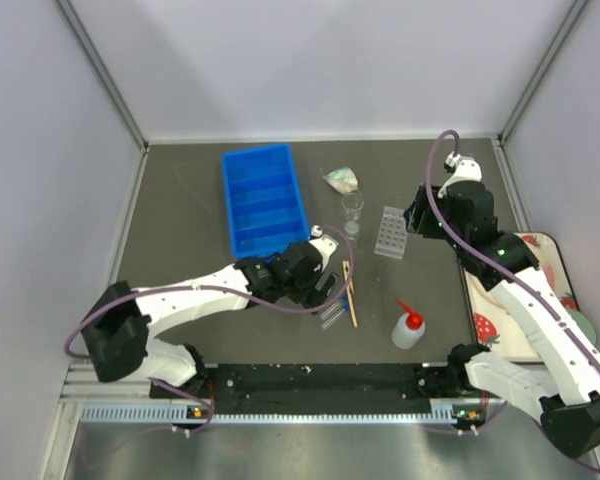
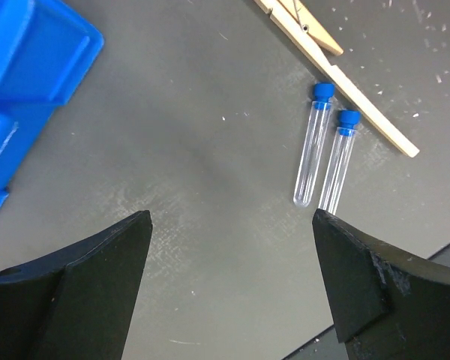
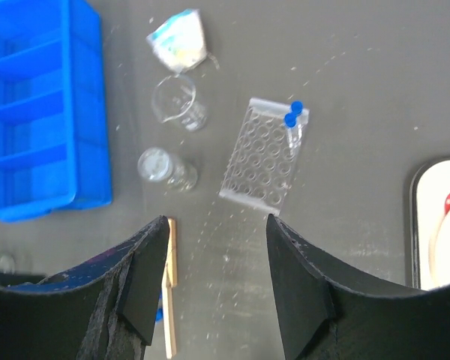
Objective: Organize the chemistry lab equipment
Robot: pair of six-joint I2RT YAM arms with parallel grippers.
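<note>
left wrist: left hand (image 2: 231, 225) wide apart, empty

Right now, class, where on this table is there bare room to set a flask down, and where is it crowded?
Bare: left of the blue bin, and between the tube rack and squeeze bottle. Crowded: the middle, around the flasks, wooden clamp and loose tubes.

My left fingers (image 1: 323, 281) hang over the dark grey tabletop (image 1: 190, 220), just in front of the blue divided plastic bin (image 1: 265, 197) and beside the long wooden clamp (image 1: 351, 290) and the blue-capped clear tubes (image 1: 330, 313). My right fingers (image 1: 414, 218) point at the clear plastic tube rack (image 1: 391, 232), just beside it. A clear glass flask (image 1: 353, 207) stands between bin and rack. The white squeeze bottle with red nozzle (image 1: 408, 327) stands nearer me, and the strawberry-patterned tray (image 1: 545, 240) lies under my right arm.
</note>
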